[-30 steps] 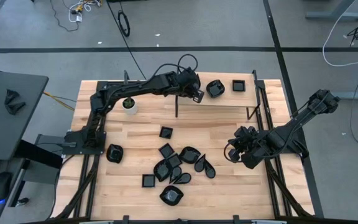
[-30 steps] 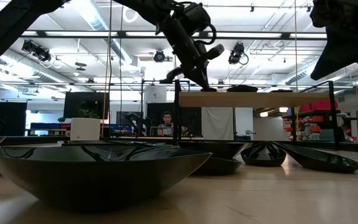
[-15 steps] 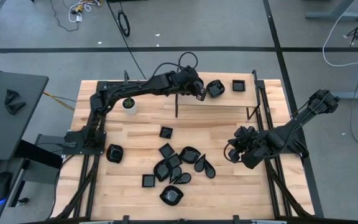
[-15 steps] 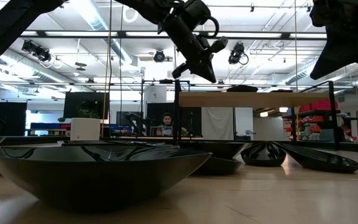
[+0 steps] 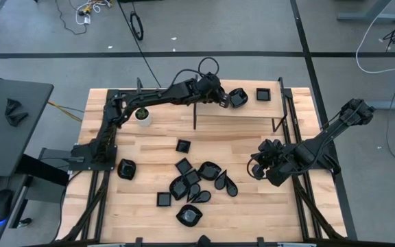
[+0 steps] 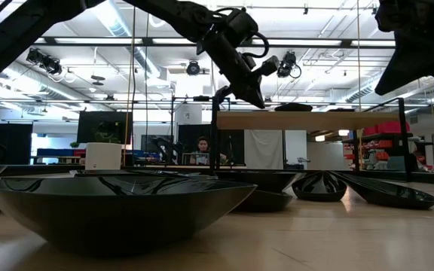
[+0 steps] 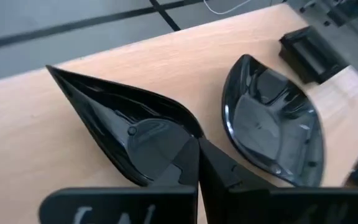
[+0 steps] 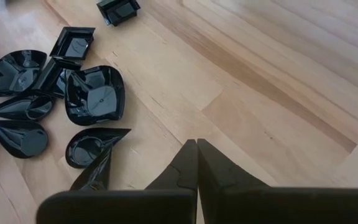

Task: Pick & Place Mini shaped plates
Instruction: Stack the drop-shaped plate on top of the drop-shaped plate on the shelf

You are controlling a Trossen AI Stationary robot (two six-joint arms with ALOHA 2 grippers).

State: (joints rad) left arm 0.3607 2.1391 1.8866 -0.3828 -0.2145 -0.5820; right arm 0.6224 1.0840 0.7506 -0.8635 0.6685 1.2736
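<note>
The left gripper [image 7: 197, 163], jaws shut on a teardrop plate [image 7: 126, 127], hovers over the raised shelf [image 5: 242, 110]; the right gripper [image 8: 196, 163], jaws closed and empty, waits above the tabletop [image 5: 149, 147].

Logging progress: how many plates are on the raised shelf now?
3. A teardrop plate just ahead of the left gripper, a rounded plate beside it, and a square plate farther toward the right end of the shelf. The arm may hide another from above.

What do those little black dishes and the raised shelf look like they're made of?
Teardrop dish and rounded dish: glossy black, probably moulded plastic, though glazed ceramic is possible; both show sharp reflections and thin rims. Shelf: pale wood, matte, with visible grain.
</note>
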